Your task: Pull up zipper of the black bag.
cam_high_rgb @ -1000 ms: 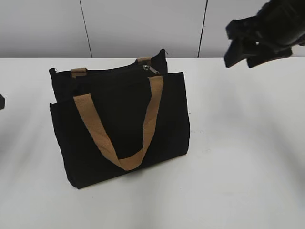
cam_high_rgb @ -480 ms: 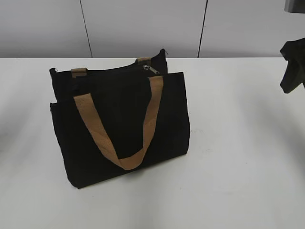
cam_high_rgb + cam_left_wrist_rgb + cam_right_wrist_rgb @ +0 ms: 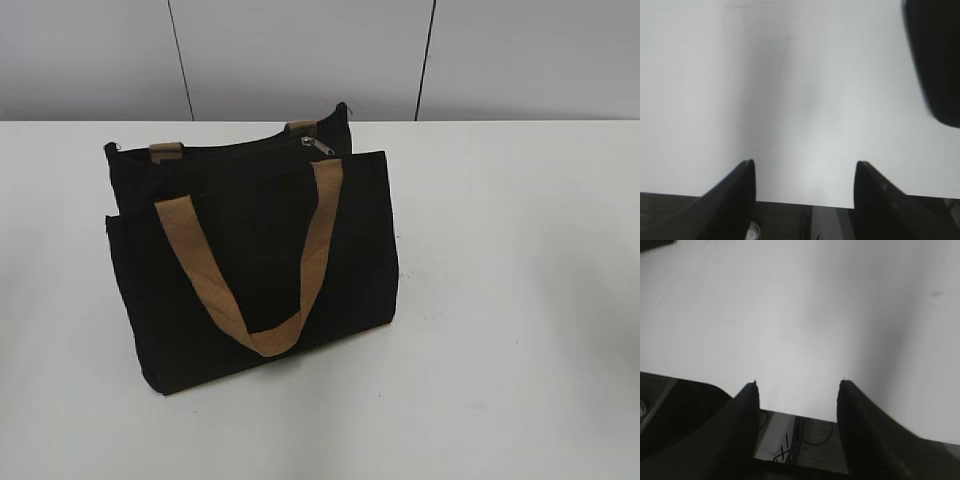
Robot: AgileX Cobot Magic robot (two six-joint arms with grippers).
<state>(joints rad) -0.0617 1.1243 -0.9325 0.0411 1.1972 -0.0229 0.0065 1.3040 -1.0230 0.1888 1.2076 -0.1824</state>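
Observation:
The black bag [image 3: 250, 260] stands upright on the white table [image 3: 500, 300], left of centre in the exterior view, a tan handle [image 3: 260, 270] hanging down its front. The zipper [image 3: 240, 148] runs along the top edge, its silver pull tab [image 3: 320, 147] near the right end. Neither gripper shows in the exterior view. In the left wrist view my left gripper [image 3: 802, 165] is open and empty over the table's edge; a blurred black shape [image 3: 937, 60], perhaps the bag, shows at the upper right. In the right wrist view my right gripper [image 3: 797, 385] is open and empty over the table's edge.
A grey panelled wall [image 3: 300, 60] stands behind the table. The second tan handle's ends [image 3: 165, 152] show at the bag's back edge. Dark floor and cables [image 3: 805, 440] lie below the table's edge in the right wrist view.
The right arm, at the upper right of the exterior view a second ago, has drawn off to the right and out of view. The bag has not moved.

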